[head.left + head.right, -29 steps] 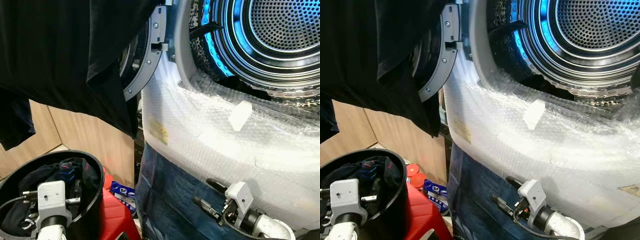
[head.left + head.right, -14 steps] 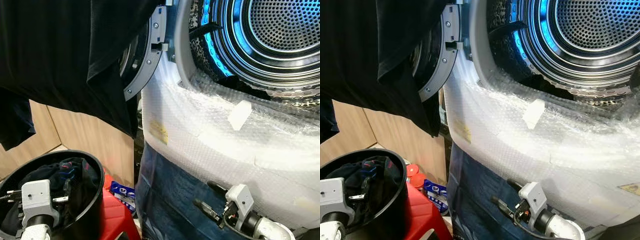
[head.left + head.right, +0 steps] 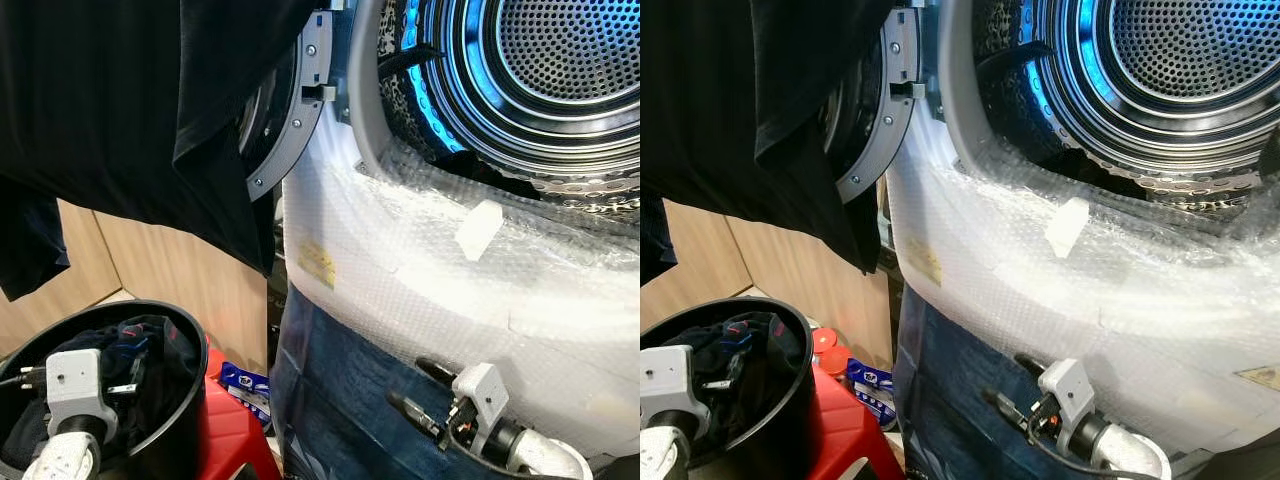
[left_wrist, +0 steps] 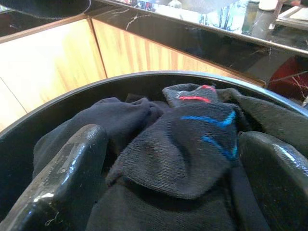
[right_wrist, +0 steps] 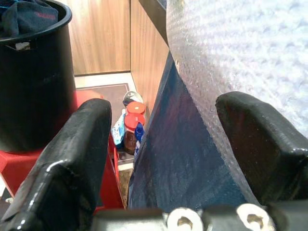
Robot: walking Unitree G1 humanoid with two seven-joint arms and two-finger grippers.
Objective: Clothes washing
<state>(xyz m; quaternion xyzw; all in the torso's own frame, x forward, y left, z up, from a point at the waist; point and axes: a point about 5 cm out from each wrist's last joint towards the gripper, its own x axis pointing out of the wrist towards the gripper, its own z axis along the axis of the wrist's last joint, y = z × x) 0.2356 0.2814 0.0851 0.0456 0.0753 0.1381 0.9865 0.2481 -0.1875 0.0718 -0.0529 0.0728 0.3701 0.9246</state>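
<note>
— What are the surfaces like around the washing machine [image 3: 420, 250]?

— Its front is wrapped in cloudy, dimpled bubble wrap, with a dark blue sheet [image 3: 340, 390] hanging below. The drum [image 3: 560, 60] is round, shiny perforated steel, ringed with blue light. The door [image 3: 290, 110] hangs open at the machine's left edge, a grey ring studded with bolts, and a soft black garment [image 3: 130, 120] drapes across it.

— And the clothes?

— They sit in a round, smooth black bucket [image 3: 190, 400] on a red plastic stool, left of the machine and beside its lower left corner. In it lies a crumpled heap of dark knitted clothes [image 4: 163, 159]; the topmost piece is fuzzy, with thin blue and red stripes. The red plastic stool [image 3: 225, 435] shows below the bucket and to its right, and red-capped bottles [image 5: 132, 120] sit on the floor behind it, near warm wooden panels [image 3: 170, 270].

— What is the left gripper [image 4: 168, 178] doing?

— It reaches into the bucket's mouth with its fingers wide apart, one to each side of the striped piece, right over the heap. Nothing is pinched between them; whether the tips touch the cloth I cannot tell.

— The right gripper [image 5: 163, 159]?

— Low before the machine's lower front, fingers spread wide and holding nothing, close to the bubble wrap and blue sheet.
</note>
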